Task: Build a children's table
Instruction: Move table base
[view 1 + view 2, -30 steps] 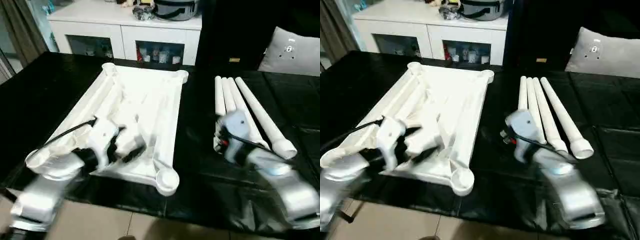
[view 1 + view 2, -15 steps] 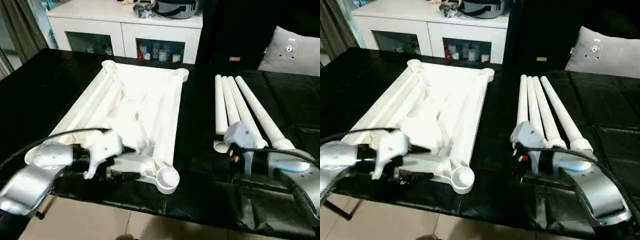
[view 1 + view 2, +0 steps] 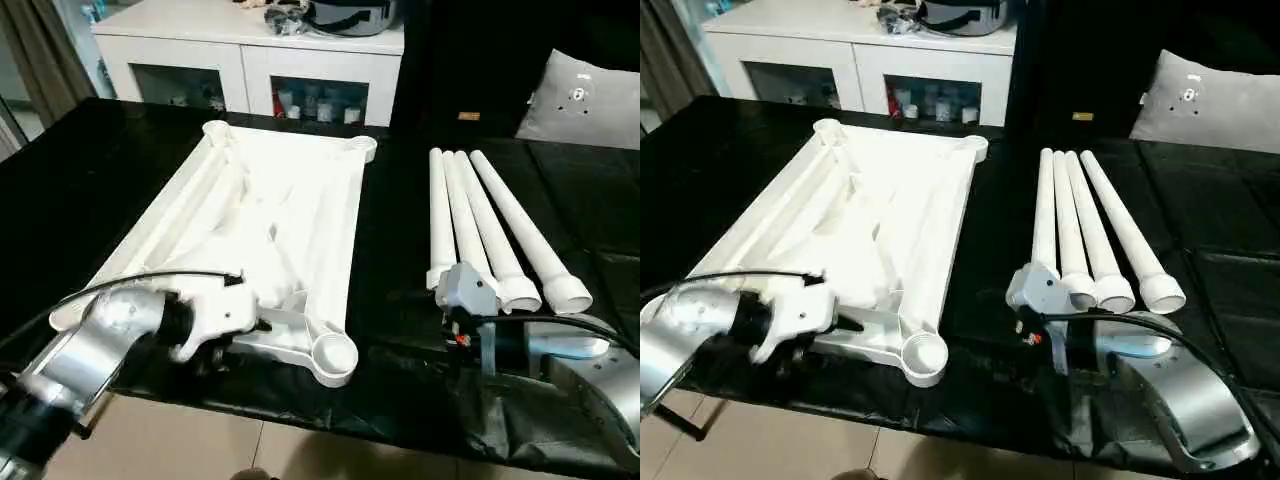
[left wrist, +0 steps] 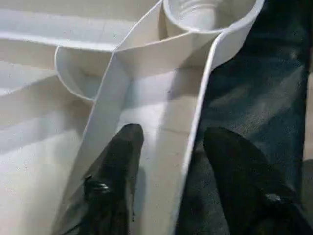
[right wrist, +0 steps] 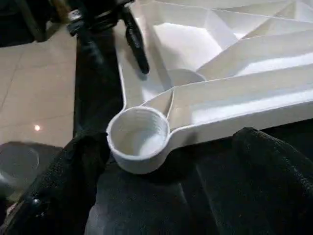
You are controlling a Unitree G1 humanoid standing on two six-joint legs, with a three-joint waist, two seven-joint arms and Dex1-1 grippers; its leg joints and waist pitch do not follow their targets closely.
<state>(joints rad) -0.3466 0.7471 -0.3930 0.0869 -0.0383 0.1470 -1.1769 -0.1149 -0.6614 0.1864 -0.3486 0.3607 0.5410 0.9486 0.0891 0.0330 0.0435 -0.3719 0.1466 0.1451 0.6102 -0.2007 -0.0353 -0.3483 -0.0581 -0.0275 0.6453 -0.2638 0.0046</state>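
Note:
The children's table top (image 3: 290,200) lies upside down on the black surface, ribs and round corner sockets facing up. Several white legs (image 3: 480,220) lie side by side to its right. My left gripper (image 4: 175,132) is at the top's near edge, just left of the near right socket (image 3: 335,355). It is open, with one finger (image 4: 117,166) inside the rim and the other outside, neither touching it. My right gripper (image 5: 171,139) is low over the black cover and points at that same socket (image 5: 139,139), open wide and holding nothing.
The black-covered work surface (image 3: 100,180) ends just in front of the top, with tiled floor (image 3: 250,440) below. A white cabinet (image 3: 250,50) stands behind it and a grey cushion (image 3: 590,90) sits at the back right. A cable loops over my left forearm (image 3: 130,285).
My left gripper came down from above the ribs to the near rim, and its fingers drew closer together. My right arm pulled back from the legs' ends and swung toward the near corner socket.

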